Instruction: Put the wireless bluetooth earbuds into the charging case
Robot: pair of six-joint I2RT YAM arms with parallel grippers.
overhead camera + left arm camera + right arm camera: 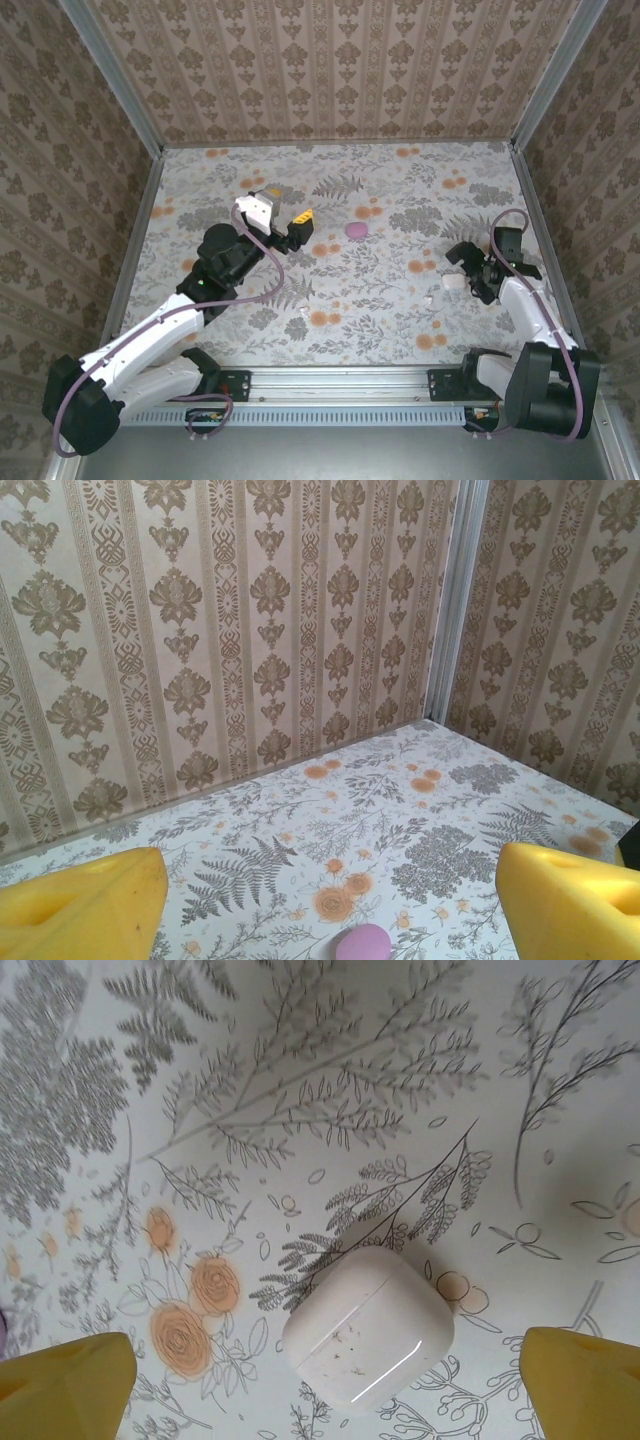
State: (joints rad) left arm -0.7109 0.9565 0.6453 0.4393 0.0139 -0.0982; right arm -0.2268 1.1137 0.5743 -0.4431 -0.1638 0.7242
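The charging case (365, 1335) sits on the right side of the bench (400, 180), directly under the right hand (465, 268). That hand is spread wide. In the right wrist view its 2 yellow fingers (65, 1385) stand at the lower corners, with the case between them and touching neither. The case is a rounded square with no real long axis. It lies cornerwise to the line between the fingers, and its lid seam faces up and looks shut.

Judging from this, the coming move turns on that gap. The right hand is far nearer the case than the left and only needs to settle around it. The diagonal lie means the fingers would meet corners, not flat sides.

The left hand (330, 890) is also spread and holds nothing. It hangs over the left-centre of the bench, aimed toward the far right corner, with a small pink disc (362, 942) just ahead of it.

The top view shows what the wrist views lack: 2 white specks that I take for the earbuds. 1 earbud (425, 298) lies just left of the case and slightly nearer. The other earbud (303, 312) lies well apart from it, near the left forearm. They are too small to tell how they lie. The right wrist view alone shows the case's seam and turn.
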